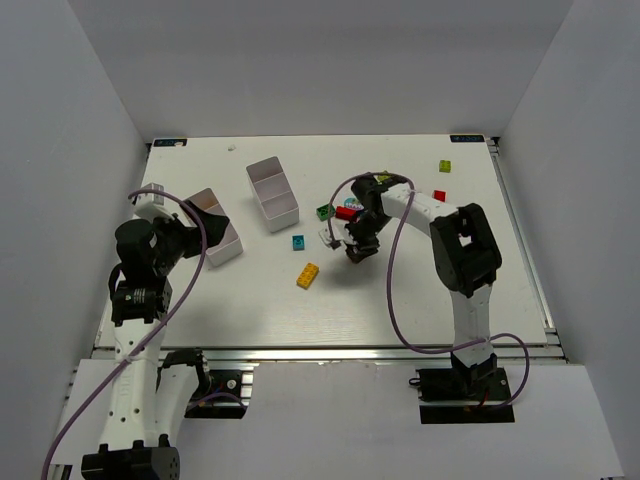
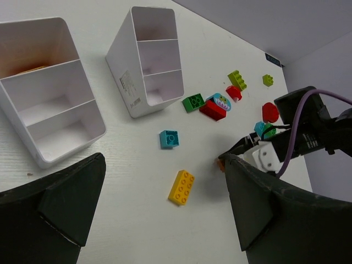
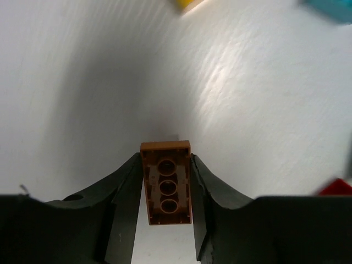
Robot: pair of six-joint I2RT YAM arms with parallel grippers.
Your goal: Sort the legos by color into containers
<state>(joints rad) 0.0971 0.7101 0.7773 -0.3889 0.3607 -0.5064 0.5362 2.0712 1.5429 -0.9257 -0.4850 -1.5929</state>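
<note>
Right hand (image 3: 165, 170) is clamped on one brown brick (image 3: 166, 190) over mid-bench (image 1: 400, 300). Left hand (image 2: 163, 159) hangs wide open. Two white bins (image 2: 122, 63), one yellow brick (image 1: 308, 275) and one teal brick (image 1: 298, 242) sit nearby.

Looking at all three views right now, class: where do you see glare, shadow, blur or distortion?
Right wrist: the brown brick is sharp, the teal brick at the top edge is blurred, and glare streaks the table beside a dark shadow. Left wrist: the wide lens splays the bins. Top external: soft, even shadows.
</note>
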